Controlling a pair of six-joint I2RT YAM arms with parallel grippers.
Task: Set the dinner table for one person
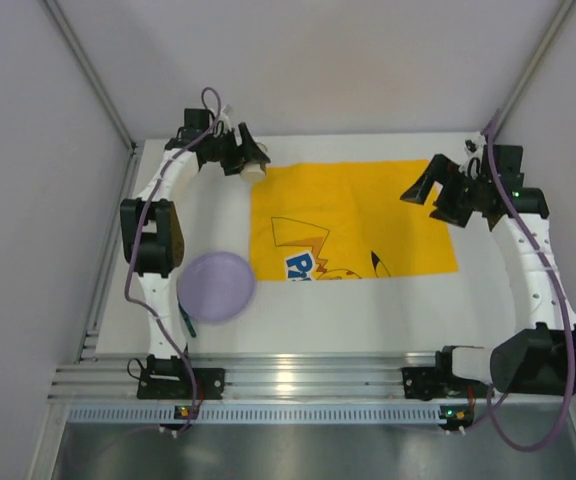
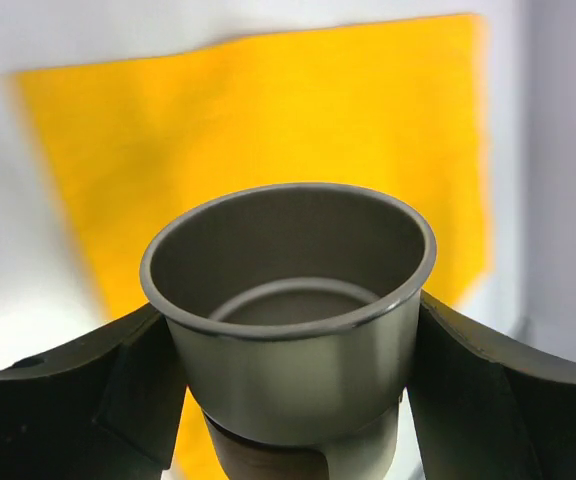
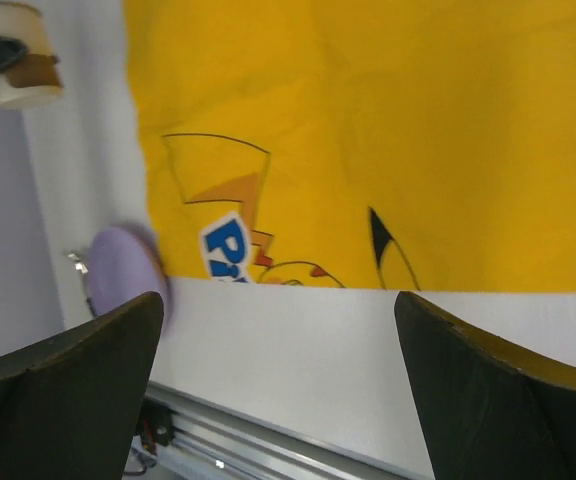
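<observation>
My left gripper (image 1: 251, 158) is shut on a cream cup with a brown band (image 1: 254, 169), held above the white dinner table (image 1: 368, 320) at the far left corner of the yellow cartoon cloth (image 1: 353, 215). In the left wrist view the cup (image 2: 288, 310) fills the space between my fingers (image 2: 63, 400), its empty mouth facing the camera. My right gripper (image 1: 435, 195) is open and empty above the cloth's right edge. A lilac plate (image 1: 216, 285) lies on the table at the cloth's near left corner, also seen in the right wrist view (image 3: 123, 270).
A ribbed aluminium rail (image 1: 298, 375) runs along the table's near edge. A thin dark utensil (image 1: 187, 322) pokes out beside the plate, under the left arm. Grey walls close in the left, back and right. The cup also shows in the right wrist view (image 3: 18, 60).
</observation>
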